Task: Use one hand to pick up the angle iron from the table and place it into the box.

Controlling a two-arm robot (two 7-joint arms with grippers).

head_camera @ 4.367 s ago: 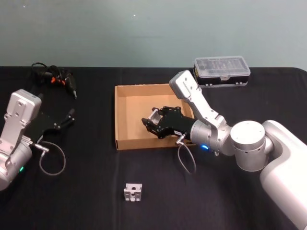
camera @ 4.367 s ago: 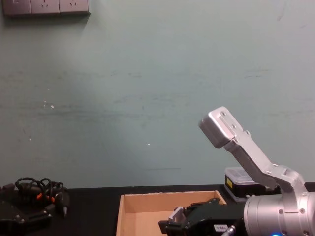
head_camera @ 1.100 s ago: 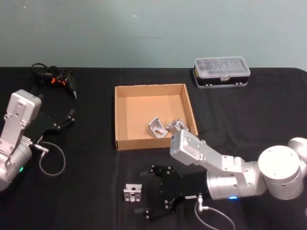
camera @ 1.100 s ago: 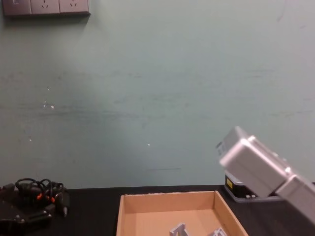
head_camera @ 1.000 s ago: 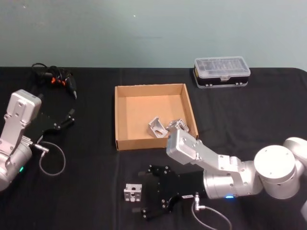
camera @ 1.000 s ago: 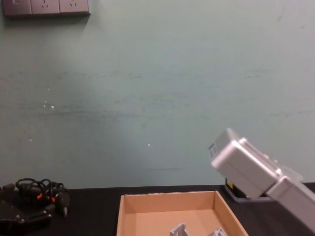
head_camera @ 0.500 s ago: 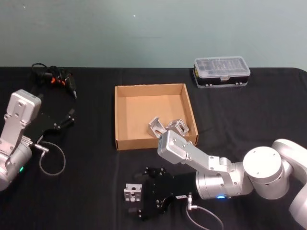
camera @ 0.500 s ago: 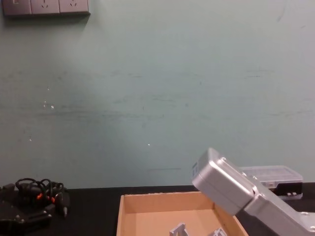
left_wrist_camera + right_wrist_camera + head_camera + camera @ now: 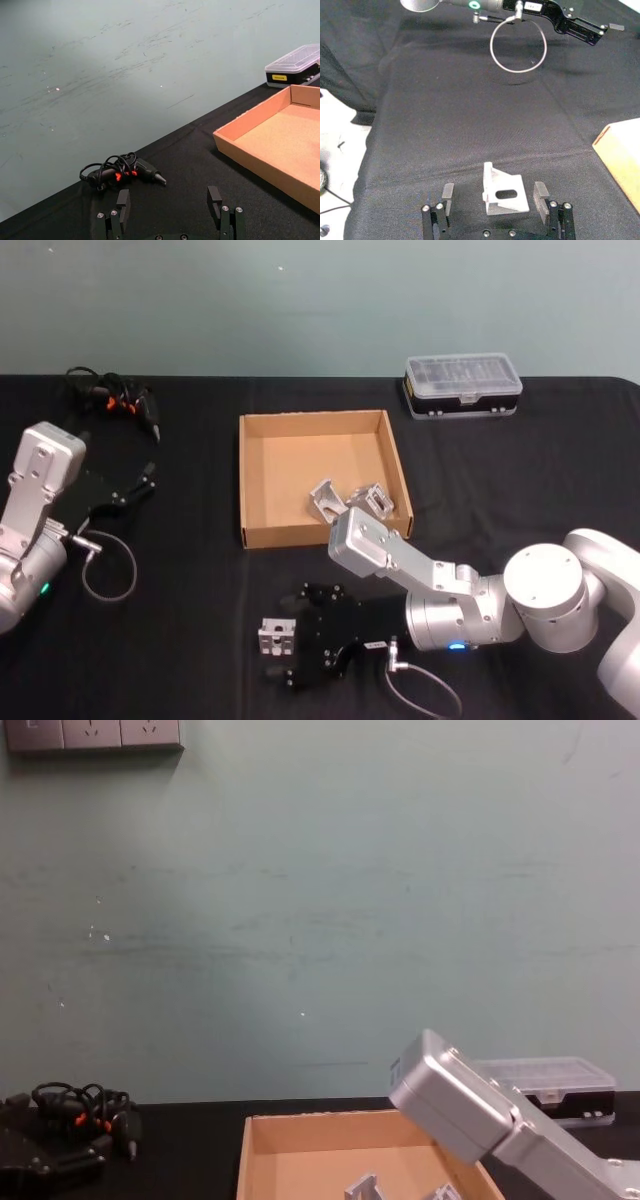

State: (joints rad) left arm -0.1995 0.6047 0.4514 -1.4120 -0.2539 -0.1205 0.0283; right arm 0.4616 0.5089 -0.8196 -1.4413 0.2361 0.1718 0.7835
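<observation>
One silver angle iron (image 9: pixel 277 637) lies on the black table (image 9: pixel 170 650) near the front edge. My right gripper (image 9: pixel 284 638) is down at it, open, one finger on each side. The right wrist view shows the angle iron (image 9: pixel 505 191) between the fingers (image 9: pixel 448 193) with gaps on both sides. Behind it stands the brown cardboard box (image 9: pixel 258 535), holding two more angle irons (image 9: pixel 327 498). Its back wall also shows in the chest view. My left gripper (image 9: pixel 140 482) is parked, open, at the table's left, and appears as (image 9: pixel 168 202) in its own wrist view.
A black case with a clear lid (image 9: pixel 462 385) sits at the back right. A black cable bundle with orange marks (image 9: pixel 110 400) lies at the back left. A wire loop (image 9: pixel 105 575) hangs from the left arm. Bare table lies left of the angle iron.
The right arm left an angle iron in the box, swung down to the front, then moved left until its open fingers flank the angle iron on the table. The left arm stayed put.
</observation>
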